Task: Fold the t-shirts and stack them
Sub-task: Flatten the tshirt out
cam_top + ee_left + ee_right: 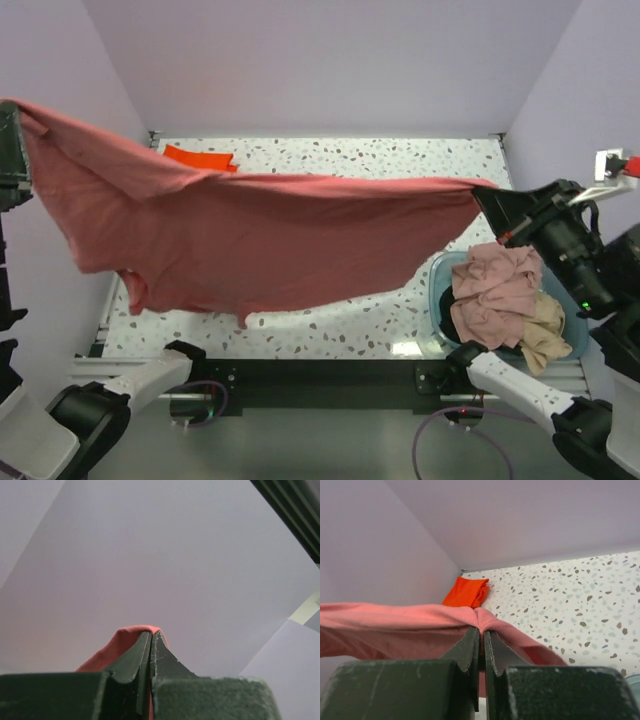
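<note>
**Salmon shirt stretched in the air between both grippers**

The teal basin (438,285) at the near right holds a crumpled heap: pink t-shirts (495,290) on top, a beige one (545,345) spilling over its near rim. The dusty salmon-pink t-shirt (270,235) hangs spread wide above the speckled table (400,160), taut along its upper edge, sagging and wrinkled below. The left gripper (12,150) is clamped on its left corner, high beside the left wall. The right gripper (490,205) pinches the right end, just above the basin. A bright orange t-shirt (200,158) lies at the table's far left.
</note>
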You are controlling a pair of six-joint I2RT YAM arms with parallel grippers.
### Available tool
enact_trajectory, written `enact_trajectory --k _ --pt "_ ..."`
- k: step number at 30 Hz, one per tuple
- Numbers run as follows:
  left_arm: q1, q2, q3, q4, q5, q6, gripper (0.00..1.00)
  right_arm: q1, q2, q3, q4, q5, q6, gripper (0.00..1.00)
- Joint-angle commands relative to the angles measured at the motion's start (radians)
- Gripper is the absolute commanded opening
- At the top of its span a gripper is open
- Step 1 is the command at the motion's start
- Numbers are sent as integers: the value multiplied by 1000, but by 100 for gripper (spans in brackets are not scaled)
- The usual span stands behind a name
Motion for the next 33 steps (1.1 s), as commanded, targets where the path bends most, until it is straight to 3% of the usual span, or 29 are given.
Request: enact_trajectory --k 1,6,11,16,24,27,33 --pt "-2 -25 -13 16 -16 51 0 2 -10 44 -57 -89 -19 0" --pt "-2 -27 -77 20 -52 56 0 2 10 49 -51 -57 -30 0" --pt "-2 34 -221 65 -139 54 0 2 98 -14 -7 115 -56 0" --pt "4 212 -382 152 -219 50 0 -13 266 -84 82 320 -87 0" --pt "108 672 -378 292 -115 34 0 -300 689 -74 286 8 -87 0" --pt "122 895 -267 320 -85 48 0 -369 882 -22 368 -88 -84 0" --pt "125 1273 8 382 -55 80 0 -452 1301 285 394 -191 -99 0"
